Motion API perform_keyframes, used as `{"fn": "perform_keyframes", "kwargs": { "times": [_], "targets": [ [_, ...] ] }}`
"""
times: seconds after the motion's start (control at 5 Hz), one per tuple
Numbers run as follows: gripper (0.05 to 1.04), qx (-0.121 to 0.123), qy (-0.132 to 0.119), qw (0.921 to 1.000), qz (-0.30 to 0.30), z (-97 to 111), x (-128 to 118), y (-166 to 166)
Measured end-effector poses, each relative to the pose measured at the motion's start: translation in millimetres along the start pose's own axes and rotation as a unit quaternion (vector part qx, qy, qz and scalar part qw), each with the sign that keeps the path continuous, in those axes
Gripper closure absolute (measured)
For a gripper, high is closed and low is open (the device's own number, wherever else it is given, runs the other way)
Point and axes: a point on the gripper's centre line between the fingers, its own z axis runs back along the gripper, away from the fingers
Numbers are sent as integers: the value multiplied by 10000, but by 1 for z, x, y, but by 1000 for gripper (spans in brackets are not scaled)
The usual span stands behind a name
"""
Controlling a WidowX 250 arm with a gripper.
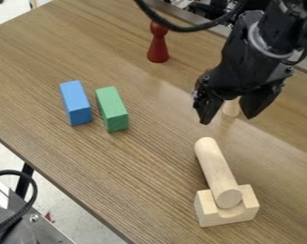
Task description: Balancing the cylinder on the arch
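Seeing our open, empty black two-finger gripper (228,120) beyond the far end of the pale, round wooden cylinder (218,169), whose near end sits in the pale wooden arch's (225,218) upturned hollow, we should retreat straight up, brushing nothing.

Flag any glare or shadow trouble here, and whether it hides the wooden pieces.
Camera view: soft pale glare crosses the table diagonally behind the cylinder, grain still readable; shadows look faint; the cylinder and arch keep clear outlines; the black gripper is dark, with a few small highlights.
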Motion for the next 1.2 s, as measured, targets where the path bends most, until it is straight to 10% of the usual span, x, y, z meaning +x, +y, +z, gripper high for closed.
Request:
{"fn": "perform_keyframes", "kwargs": {
  "times": [1.2],
  "targets": [
    [83,101,470,9986,-236,-49,-5,-19]
  ]
}}
